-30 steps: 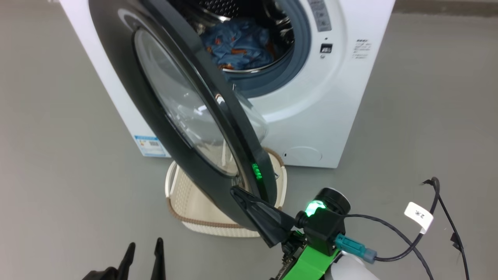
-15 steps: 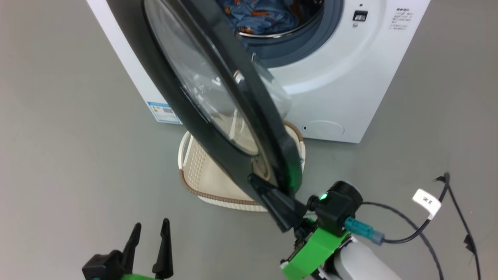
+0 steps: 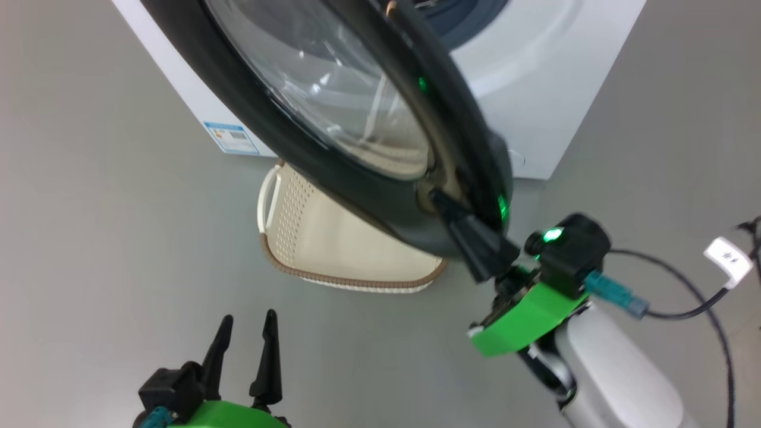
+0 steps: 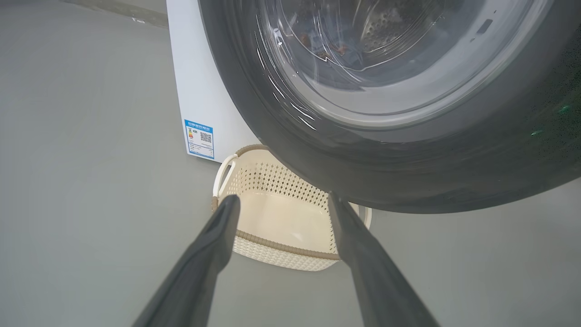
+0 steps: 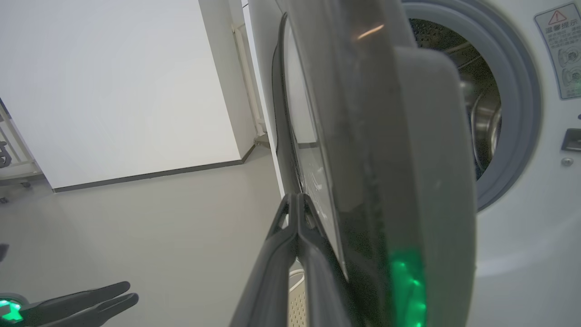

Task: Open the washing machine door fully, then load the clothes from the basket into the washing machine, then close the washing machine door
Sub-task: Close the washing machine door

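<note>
The washing machine door (image 3: 333,160), black-rimmed with a glass bowl, stands partly open across the washing machine (image 3: 547,107). My right gripper (image 3: 439,199) is shut, its tips pressed against the door's outer face near the lower rim; in the right wrist view the closed fingers (image 5: 297,213) lie along the door (image 5: 408,159) beside the drum opening (image 5: 481,122). The basket (image 3: 333,249) sits on the floor below the door, its inside (image 4: 281,218) bare. Through the glass, the clothes (image 4: 324,45) show dimly in the drum. My left gripper (image 3: 244,339) hangs open, low, in front of the basket.
A black cable with a white tag (image 3: 725,258) hangs from my right gripper over the grey floor at the right. A blue sticker (image 3: 232,138) marks the machine's lower left corner. A white wall (image 5: 113,91) rises beyond the floor to the left of the machine.
The head camera has shifted. The right gripper has pushed the door's free edge nearer the machine front, and the drum opening has slid out of the head view.
</note>
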Available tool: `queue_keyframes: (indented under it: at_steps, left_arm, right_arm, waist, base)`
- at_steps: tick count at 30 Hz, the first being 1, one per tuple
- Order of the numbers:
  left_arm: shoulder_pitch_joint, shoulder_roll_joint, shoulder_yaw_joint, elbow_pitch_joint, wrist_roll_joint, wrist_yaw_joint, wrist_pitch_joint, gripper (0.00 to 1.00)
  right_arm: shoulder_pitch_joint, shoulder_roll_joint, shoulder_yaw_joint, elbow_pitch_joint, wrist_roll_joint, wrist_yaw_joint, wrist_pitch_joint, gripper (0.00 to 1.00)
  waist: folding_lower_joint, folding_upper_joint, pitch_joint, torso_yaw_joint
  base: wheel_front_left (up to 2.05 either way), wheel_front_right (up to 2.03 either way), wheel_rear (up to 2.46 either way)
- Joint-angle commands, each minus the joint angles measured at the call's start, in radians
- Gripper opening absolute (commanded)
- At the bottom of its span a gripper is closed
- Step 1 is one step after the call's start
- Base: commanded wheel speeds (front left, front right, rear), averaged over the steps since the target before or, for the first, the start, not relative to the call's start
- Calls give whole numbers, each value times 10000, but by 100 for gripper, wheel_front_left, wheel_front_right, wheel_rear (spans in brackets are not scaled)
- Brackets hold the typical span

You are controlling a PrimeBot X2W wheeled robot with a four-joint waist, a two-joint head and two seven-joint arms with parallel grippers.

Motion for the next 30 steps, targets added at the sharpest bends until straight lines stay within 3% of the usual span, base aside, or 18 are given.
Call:
queue_keyframes:
  at_steps: [1, 15, 30]
  left_arm:
    - [-241, 62, 211, -320, -53, 93, -105, 100]
    - [-861, 62, -532, -1209, -163, 505, -105, 100]
    - [-1568, 62, -1575, -2406, -287, 1136, -105, 100]
  right_arm:
    - [-315, 29, -35, -320, 93, 14, -48, 0]
    - [-2125, -1035, -970, -489, 285, 14, -48, 0]
    - [-5311, -2086, -1656, -29, 338, 14, -48, 0]
  waist:
    - [0, 0, 415, -107]
    - [0, 0, 2214, 181]
    - [0, 0, 3924, 782]
  base:
    - [0, 0, 0]
    - [0, 0, 0]
    - [0, 0, 0]
